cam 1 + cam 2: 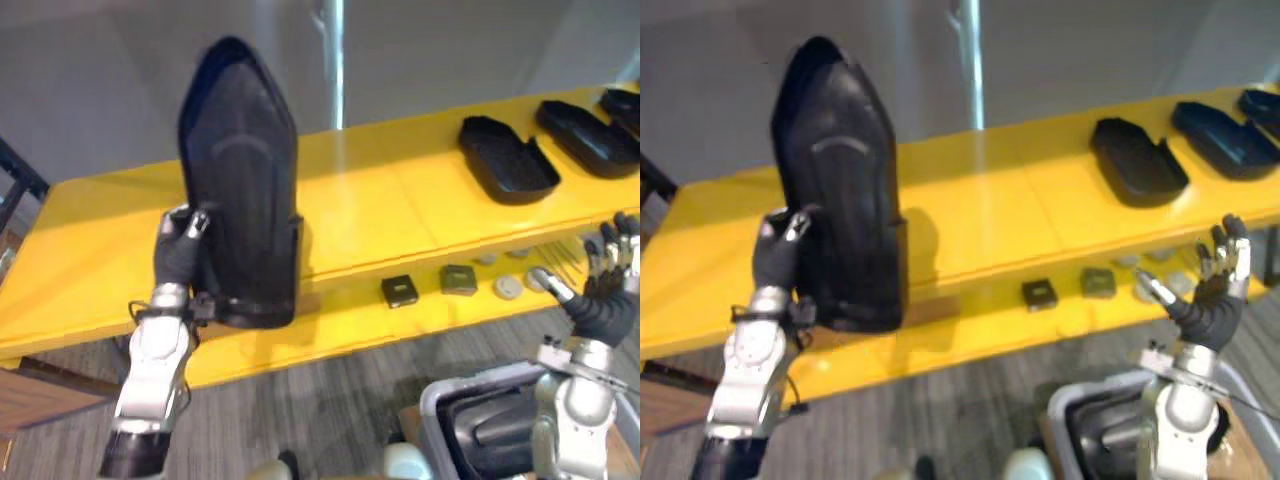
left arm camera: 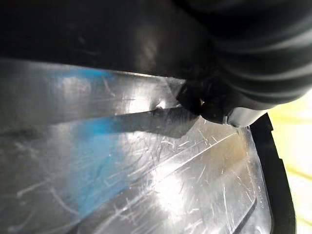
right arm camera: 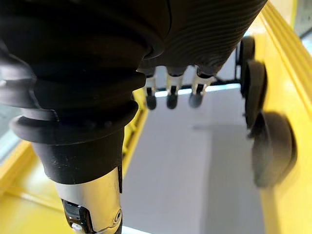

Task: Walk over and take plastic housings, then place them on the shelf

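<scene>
Looming closest is the black housing (image 1: 240,190), stood upright on its blunt end with the point in the air. The left hand (image 1: 180,245) is clamped on its lower side edge. It sits over the near, bare stretch of the yellow top shelf (image 1: 380,200); from where I stand I can't tell whether its base touches the board.

The grip looks like the weak point to me. One hand holds a tall shell low down at one edge, so it could swing or tip as it is laid flat. If it is let go too near the front lip, it could slide off.

Three housings (image 1: 505,160) already lie flat well to the right, so nothing blocks the spot beneath. On the lower ledge (image 1: 330,325) sit dark square parts (image 1: 399,291) and grey discs (image 1: 509,287), out of the way. The right hand (image 1: 605,290) hovers beside them with fingers spread and nothing in it, above a grey bin (image 1: 440,390) with more black shells inside.
</scene>
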